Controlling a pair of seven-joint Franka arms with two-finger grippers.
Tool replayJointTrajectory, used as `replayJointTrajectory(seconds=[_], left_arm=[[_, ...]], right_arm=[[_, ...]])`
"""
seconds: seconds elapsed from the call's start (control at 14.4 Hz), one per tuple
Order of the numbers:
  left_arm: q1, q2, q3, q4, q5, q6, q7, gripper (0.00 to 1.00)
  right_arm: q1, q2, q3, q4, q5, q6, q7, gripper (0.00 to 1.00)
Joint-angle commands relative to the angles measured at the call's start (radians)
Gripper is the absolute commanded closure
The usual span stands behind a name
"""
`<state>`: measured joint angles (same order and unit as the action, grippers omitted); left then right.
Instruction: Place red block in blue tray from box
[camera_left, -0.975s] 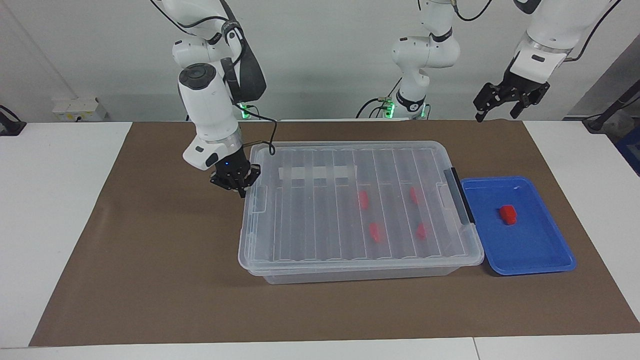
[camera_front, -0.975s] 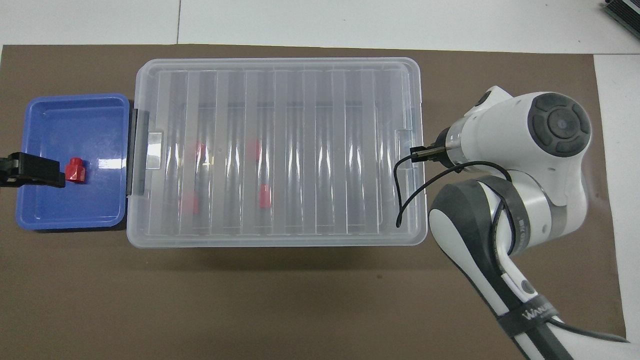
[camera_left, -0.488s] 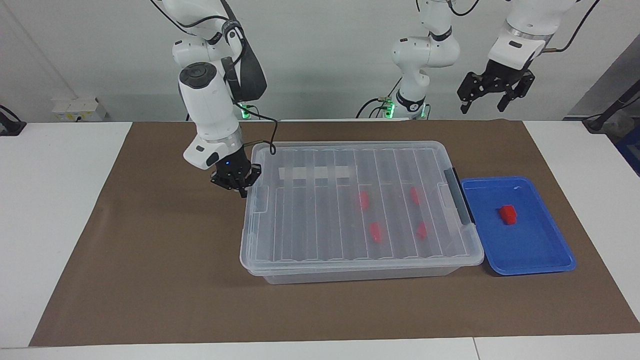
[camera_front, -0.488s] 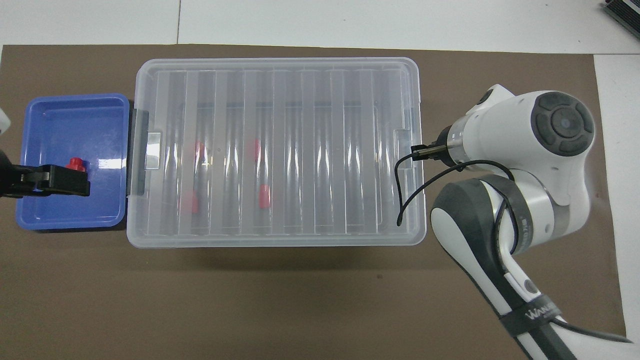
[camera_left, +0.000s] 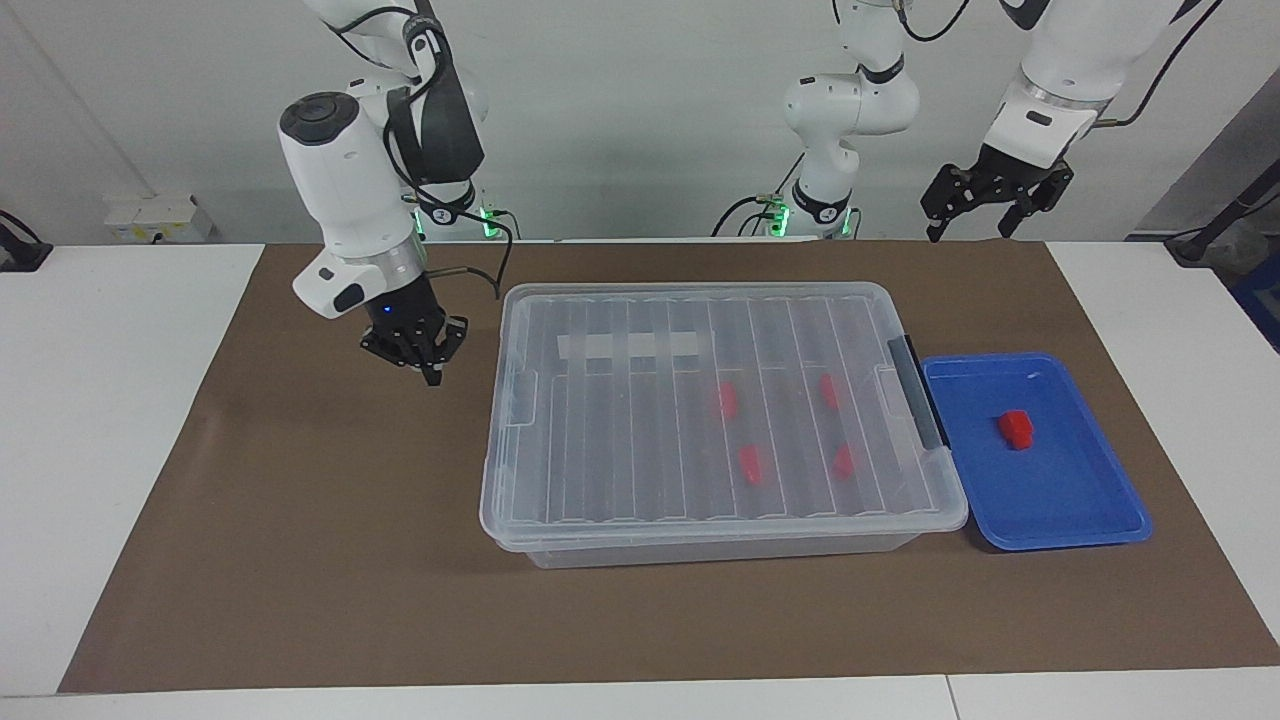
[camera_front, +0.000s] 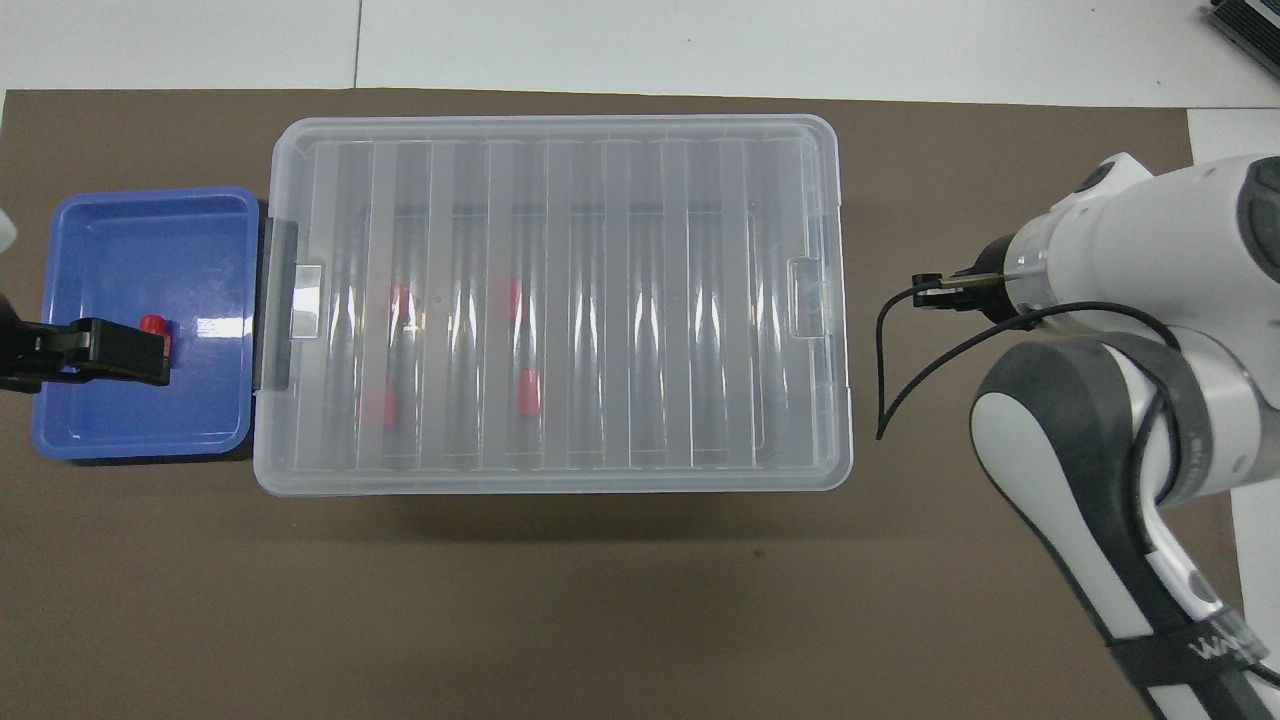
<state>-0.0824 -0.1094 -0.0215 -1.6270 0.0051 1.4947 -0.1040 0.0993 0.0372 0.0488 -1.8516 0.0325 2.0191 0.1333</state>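
We start at the robots' end of the worktop. The left end effector (camera_left: 995, 205) hangs high in the air over the blue tray, at the left arm's end; its black fingers are spread wide and hold nothing. In the overhead view its dark tip covers part of the blue tray (camera_front: 90, 425). The right end effector (camera_left: 418, 352) is well above bare mat at the right arm's end, beside the clear box (camera_left: 720, 540) but apart from it, touching nothing. We see its fingertips drawn together to a point, gripping nothing, with the black links splayed above them. A black cable loops from its wrist.

The clear box is a large rectangular bin of see-through plastic with rounded corners, and its ribbed lid (camera_left: 640, 440) sits on it. A black latch (camera_left: 918, 390) runs along the end that faces the tray, and a whitish strip (camera_left: 632, 346) shows near the edge closest to the robots. Through the lid we count 4 red blocks (camera_left: 727, 400), blurred by the ribs, all in the half toward the left arm's end.

The blue tray lies just beside the box's latched end. It is shallow, glossy, rounded at the corners, with a raised rim. 1 red block (camera_left: 1016, 428), small and chunky, rests on its floor near the middle.
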Motion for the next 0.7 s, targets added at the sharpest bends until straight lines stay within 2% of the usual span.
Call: replayJointTrajectory(seconds=[0.0, 0.21, 0.35, 0.63], left_arm=[[0.01, -0.016, 0.003, -0.01, -0.011, -0.001, 0.012, 0.0], [0.016, -0.019, 0.005, -0.014, -0.011, -0.002, 0.007, 0.0], [0.024, -0.019, 0.008, -0.014, -0.011, -0.001, 0.007, 0.0], [0.027, -0.018, 0.008, -0.014, -0.011, 0.015, 0.014, 0.0]], right_arm=[[-0.049, -0.052, 0.002, -0.008, 0.004, -0.074, 0.019, 0.0], [-0.07, -0.071, -0.01, 0.015, -0.003, -0.137, 0.019, 0.0], [-0.092, -0.074, -0.01, 0.07, -0.032, -0.198, 0.019, 0.0], [-0.102, -0.051, -0.004, 0.247, -0.063, -0.351, 0.06, 0.0]])
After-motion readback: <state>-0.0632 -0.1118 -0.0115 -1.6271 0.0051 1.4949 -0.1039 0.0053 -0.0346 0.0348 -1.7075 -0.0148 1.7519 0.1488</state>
